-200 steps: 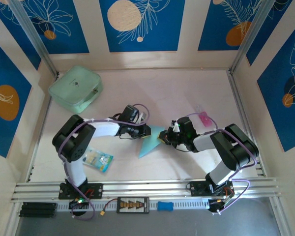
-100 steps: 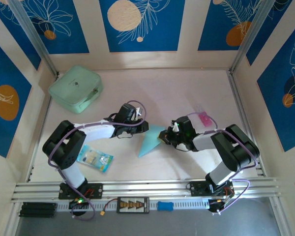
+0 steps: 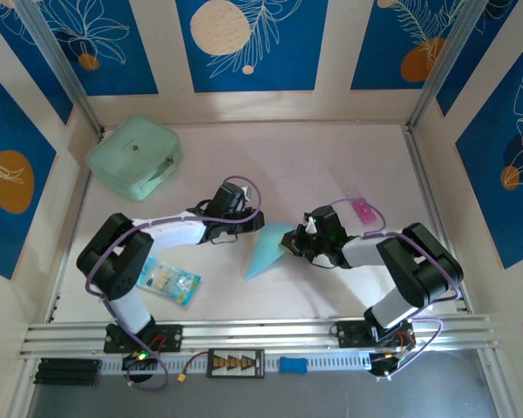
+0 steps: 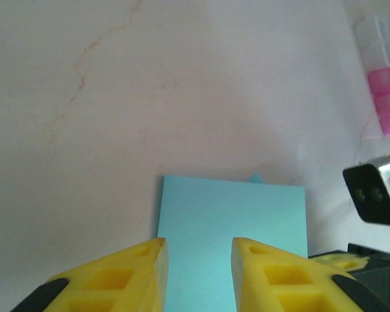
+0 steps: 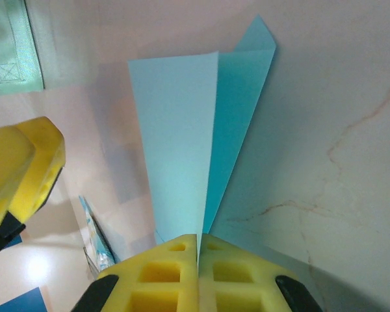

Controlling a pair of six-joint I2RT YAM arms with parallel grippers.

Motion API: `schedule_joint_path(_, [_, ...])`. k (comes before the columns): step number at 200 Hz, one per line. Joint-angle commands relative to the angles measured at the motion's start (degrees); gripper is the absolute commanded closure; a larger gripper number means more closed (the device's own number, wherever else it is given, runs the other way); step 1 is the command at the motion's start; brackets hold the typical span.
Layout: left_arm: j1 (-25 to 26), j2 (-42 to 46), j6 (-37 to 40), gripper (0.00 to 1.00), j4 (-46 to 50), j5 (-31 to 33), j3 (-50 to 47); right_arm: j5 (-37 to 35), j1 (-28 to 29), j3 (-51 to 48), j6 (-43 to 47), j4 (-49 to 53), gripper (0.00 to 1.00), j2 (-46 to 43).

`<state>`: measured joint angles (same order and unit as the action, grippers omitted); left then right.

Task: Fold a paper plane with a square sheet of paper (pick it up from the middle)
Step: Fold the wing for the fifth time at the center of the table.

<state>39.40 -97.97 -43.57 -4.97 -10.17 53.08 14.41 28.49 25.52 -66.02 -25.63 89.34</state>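
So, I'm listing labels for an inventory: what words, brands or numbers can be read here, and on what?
None can be read.
The packet: blue and white print, too small to read.
The green pouch: small dark mark, too small to read.
The folded blue paper: plain, no print.
The wall panels: leaf and circle drawings, no words.

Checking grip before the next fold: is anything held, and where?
Right fingers pinch the paper plane at its right edge; left fingers are apart, holding nothing.
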Motion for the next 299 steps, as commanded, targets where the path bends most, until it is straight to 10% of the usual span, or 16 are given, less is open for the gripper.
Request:
schedule_joint_path(1, [0.6, -0.7, 0.6, 0.65, 2.1, 2.3, 2.2, 0.6, -0.5, 0.7, 1.3, 2.5, 0.97, -1.5])
schedule_joint_path(174, [4.7, 12.6, 12.4, 0.49, 8.5, -1.5, -6.9, -3.3, 0.0, -0.6, -0.4, 11.9, 0.97, -11.8])
schedule_joint_path(299, [21.8, 6.3, 22.5, 0.50, 17.3, 13.8, -1.1, -1.9, 0.3, 0.1, -5.8, 8.6, 0.97, -8.7])
